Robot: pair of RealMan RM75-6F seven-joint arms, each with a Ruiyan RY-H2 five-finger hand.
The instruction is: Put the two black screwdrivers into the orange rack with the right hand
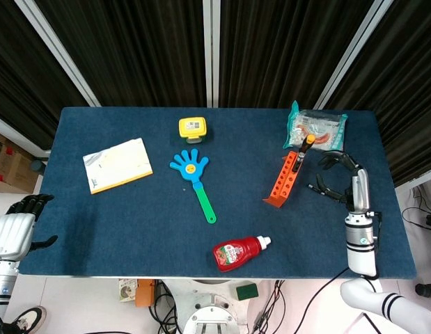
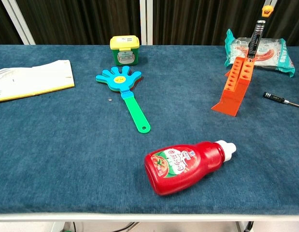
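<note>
Second screwdriver (image 2: 282, 100) lies flat on the table (image 1: 131, 216) just right of the rack (image 1: 284, 179), shaft running sideways – the first (image 2: 256, 37) stands upright in the rack. Right hand (image 1: 338, 177), fingers spread and empty, hovers nearest; the left hand (image 1: 17, 223) hangs at the near left corner – open and empty

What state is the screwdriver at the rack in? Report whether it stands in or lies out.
In: the screwdriver stands upright in the orange rack, free of the right hand.
</note>
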